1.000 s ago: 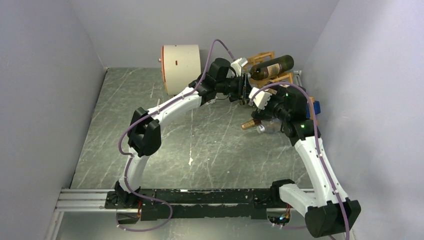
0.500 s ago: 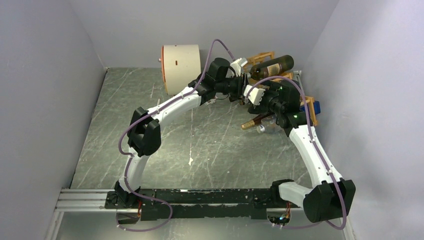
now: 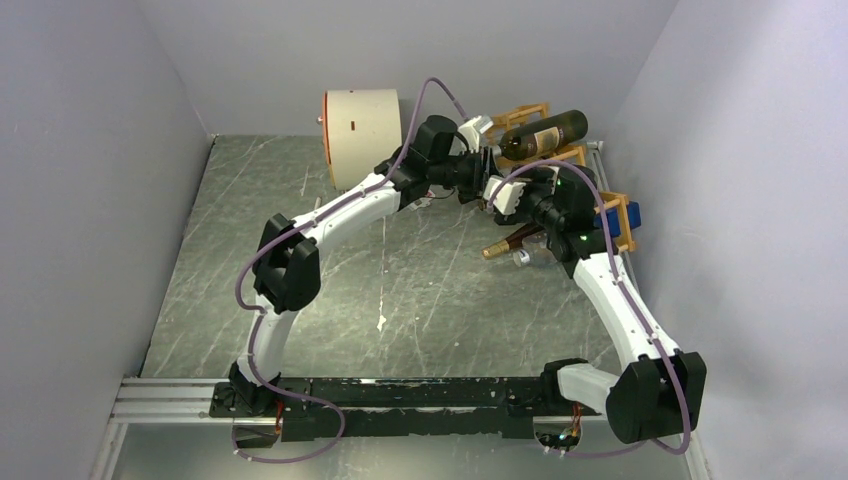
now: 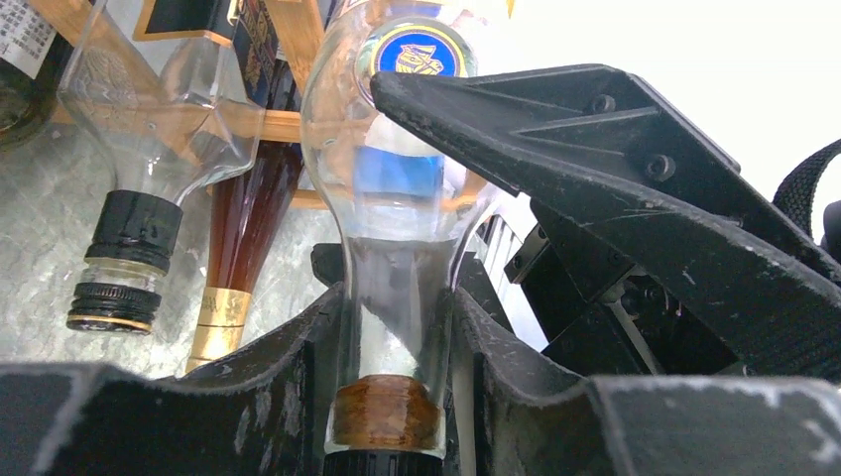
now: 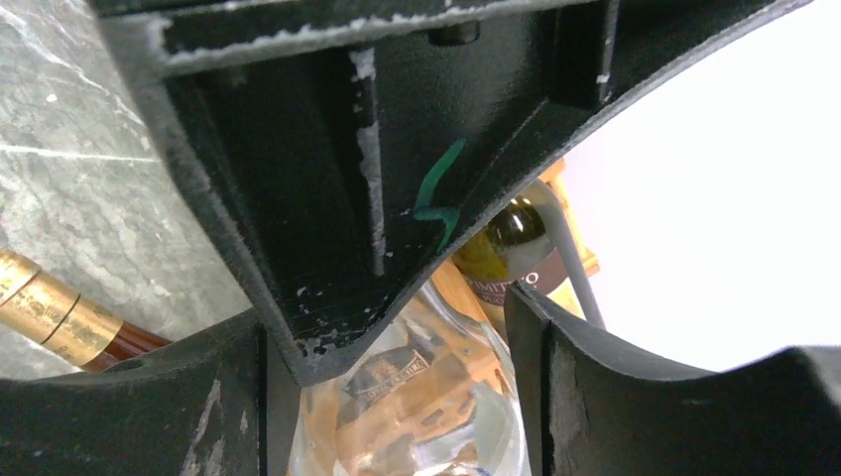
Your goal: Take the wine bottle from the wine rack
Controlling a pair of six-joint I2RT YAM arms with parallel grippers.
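The wine rack of orange-brown sticks stands at the back right and shows behind the bottles in the left wrist view. My left gripper is shut on the neck of a clear wine bottle with a brown cork, its body still in the rack. In the top view the left gripper is at the rack's front. My right gripper is open, with a finger on each side of the same clear bottle's body. In the top view the right gripper sits right beside the left one.
A dark bottle lies on the rack's top tier. A brown bottle with a gold neck and a clear bottle with a black cap lie in lower cells. A white drum stands left of the rack. Grey walls close in on both sides.
My right arm has shifted a little at the rack, with its gripper still beside the left one, around the clear bottle. The left arm has hardly moved.
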